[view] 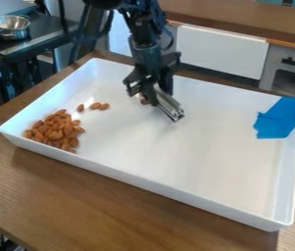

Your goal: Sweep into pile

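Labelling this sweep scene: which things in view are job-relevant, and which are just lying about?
Job:
- almond pile
- stray almonds
- white tray
- silvery tool
- hand, holding the tool

Lying about:
- blue tape over the tray's right corner
- metal bowl, upper left

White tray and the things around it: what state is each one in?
White tray, upright, nuts inside.
Nut pile, loosely heaped at picture left.
Stray nuts, scattered outside the pile.
Pincer, closed on the metal tool.
Metal tool, held at a slant.
Blue tape, draped over the rim.
Metal bowl, upright.
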